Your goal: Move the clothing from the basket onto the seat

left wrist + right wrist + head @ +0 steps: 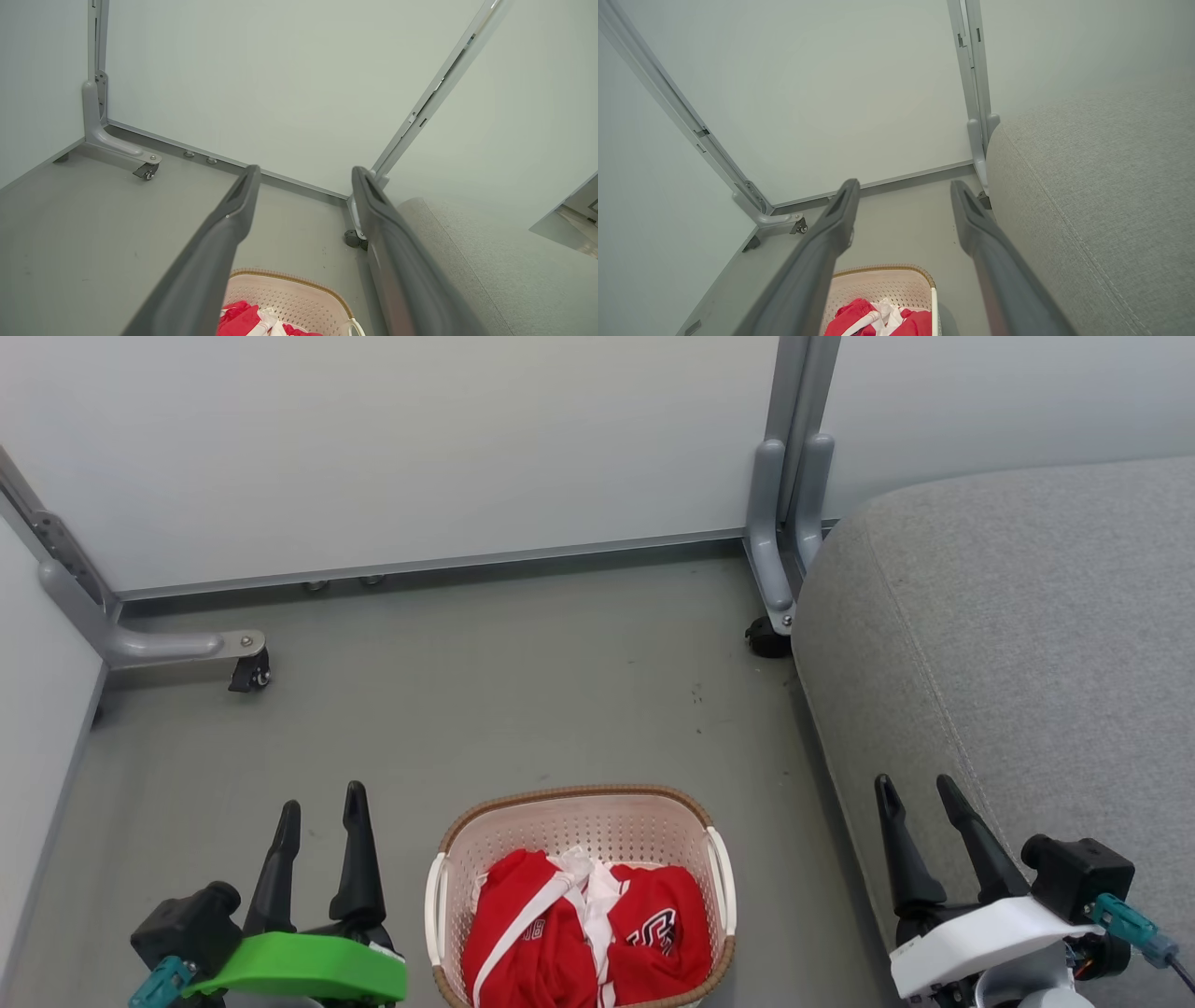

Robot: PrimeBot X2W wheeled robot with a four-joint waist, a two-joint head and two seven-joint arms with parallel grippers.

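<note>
Here, head view: the camera looks down on a grey floor (pixel 485 691), closed off on the far side by pale partition panels (pixel 373 448).
Basket: the basket (pixel 569 794) stands on the floor at the near edge, between the two grippers and apart from both.
Clothing: the clothing (pixel 551 943) lies inside the basket: red pieces with white stripes, a white cloth bunched in the middle, and a black-and-white logo on the right-hand piece.
Seat: the seat (pixel 1027 616) takes up the right side from far to near, with a strip of floor between it and the basket.
Left tool: the left gripper (pixel 323 798), on a green mount (pixel 308 966), is left of the basket, its fingers spread and empty, pointing far.
Right tool: the right gripper (pixel 914 784), on a white mount (pixel 980 933), is right of the basket against the seat's left edge, its fingers parted with nothing between them.
Left wrist view, tool: the left gripper (pixel 304 171) is wide apart and holds nothing.
Left wrist view, things: the basket's far rim (pixel 299 277) and a little red and white clothing (pixel 238 317) show near. The seat (pixel 467 261) is to the right and a caster (pixel 145 173) far left.
Right wrist view, tool: the right gripper (pixel 904 184) is spread with nothing in it.
Right wrist view, things: the basket (pixel 882 284) with the clothing (pixel 859 312) in it sits near. The seat (pixel 1087 186) is on the right, just beside the basket.
</note>
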